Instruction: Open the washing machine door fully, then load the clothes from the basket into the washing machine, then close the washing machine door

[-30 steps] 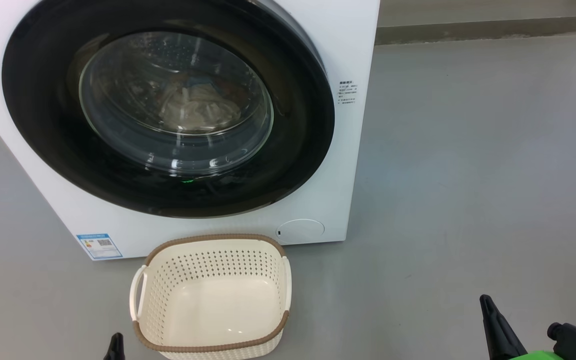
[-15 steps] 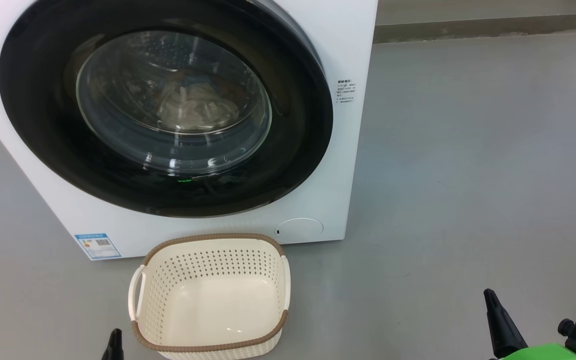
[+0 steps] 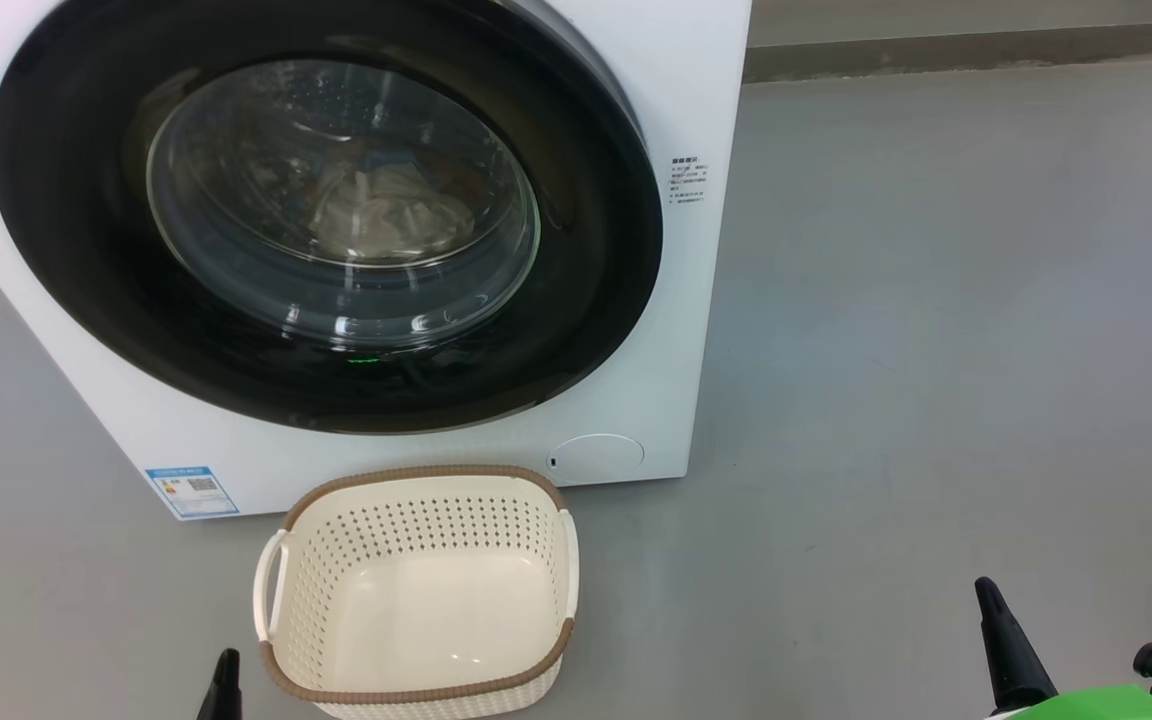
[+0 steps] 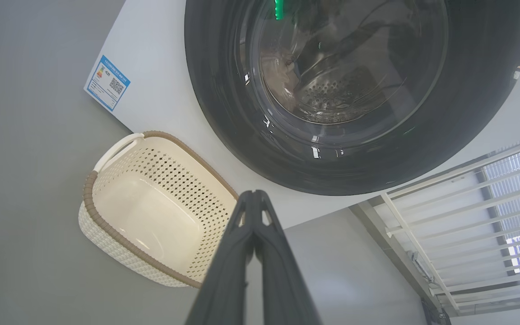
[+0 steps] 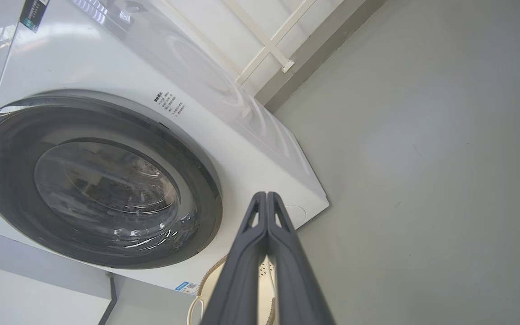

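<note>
Black glossy door [image 3: 86,210] sits flush on washer [image 3: 701,330]; closing step looks done, or nearly.
Clothes [image 3: 391,215]: pale heap inside washer, behind glass [image 3: 236,150].
Basket [image 3: 416,525]: empty, on floor [image 3: 936,350], just before washer.
Left pincer [image 4: 254,198]: pressed shut, empty, low beside basket.
Right pincer [image 5: 266,198]: pressed shut, empty, well right of basket.
You check door rim for gap all round. If gap shows, press black ring with closed tips, never glass. Push slow, square to the front. If none, draw arms clear without clipping basket.
</note>
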Controlling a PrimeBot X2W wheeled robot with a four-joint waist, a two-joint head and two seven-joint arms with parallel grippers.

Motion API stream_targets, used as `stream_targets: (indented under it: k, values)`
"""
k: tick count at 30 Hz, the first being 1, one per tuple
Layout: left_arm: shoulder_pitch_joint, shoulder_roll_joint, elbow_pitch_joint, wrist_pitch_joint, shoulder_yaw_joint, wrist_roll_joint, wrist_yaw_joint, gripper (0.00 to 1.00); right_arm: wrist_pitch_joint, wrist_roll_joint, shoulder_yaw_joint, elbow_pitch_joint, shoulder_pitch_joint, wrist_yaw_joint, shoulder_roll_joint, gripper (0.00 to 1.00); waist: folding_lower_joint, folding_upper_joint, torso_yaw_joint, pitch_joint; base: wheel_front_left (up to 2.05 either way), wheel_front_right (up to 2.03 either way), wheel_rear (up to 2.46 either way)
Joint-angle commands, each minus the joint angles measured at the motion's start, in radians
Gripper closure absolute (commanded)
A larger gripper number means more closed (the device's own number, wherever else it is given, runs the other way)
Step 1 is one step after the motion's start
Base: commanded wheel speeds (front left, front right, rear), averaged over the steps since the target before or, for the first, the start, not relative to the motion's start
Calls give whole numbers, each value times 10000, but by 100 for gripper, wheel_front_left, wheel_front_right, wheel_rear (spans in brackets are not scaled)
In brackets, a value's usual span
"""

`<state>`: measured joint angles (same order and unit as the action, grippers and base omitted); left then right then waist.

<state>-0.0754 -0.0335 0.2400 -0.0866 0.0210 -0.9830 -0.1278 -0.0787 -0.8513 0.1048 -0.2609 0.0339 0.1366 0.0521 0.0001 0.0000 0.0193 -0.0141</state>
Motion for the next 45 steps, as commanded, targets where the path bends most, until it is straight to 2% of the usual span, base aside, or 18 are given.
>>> stream_targets:
  k: [1, 45]
  values:
    - [577, -168, -181, 81, 244, -374, -15, 100, 122, -447, -96, 218, -560, -30, 37, 100, -1, 0, -7, 6, 0, 0, 0]
    - [1475, -248, -15, 1377, 630, -4706, -25, 100, 1421, -5586, 41, 177, -1179, -51, -3, 100, -1, 0, -141, 126, 0, 0, 0]
